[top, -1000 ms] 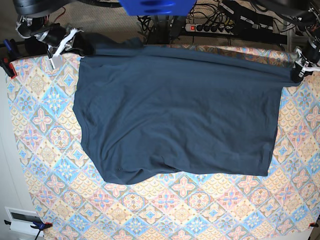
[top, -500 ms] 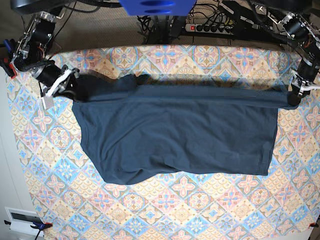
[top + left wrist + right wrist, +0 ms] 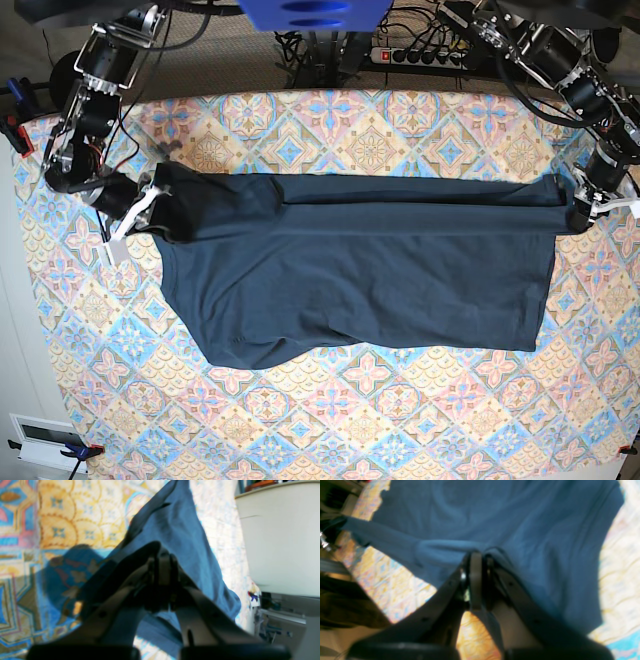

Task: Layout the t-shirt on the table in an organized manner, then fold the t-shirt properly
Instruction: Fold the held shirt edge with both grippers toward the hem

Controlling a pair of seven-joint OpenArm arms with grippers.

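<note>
**Background items beyond the work area**

A white power strip (image 3: 425, 55) lies on the floor past the far edge, among black cables (image 3: 300, 45). A blue panel (image 3: 315, 12) overhangs top centre. An orange clamp (image 3: 18, 135) at left edge. A white box (image 3: 40, 438) at lower left. A pale cabinet (image 3: 280, 537) shows in the left wrist view.

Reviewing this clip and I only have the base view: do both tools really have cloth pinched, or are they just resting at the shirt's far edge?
Observer: The left wrist view shows the left tool shut with a fold of the t-shirt pinched at its tips.
Operator: And the other one?
Observer: The right wrist view shows the right tool shut on the shirt's edge.
Operator: Is that edge raised off the table?
Observer: On the left tool's side, yes; its shadow falls on the table beside it.
</note>
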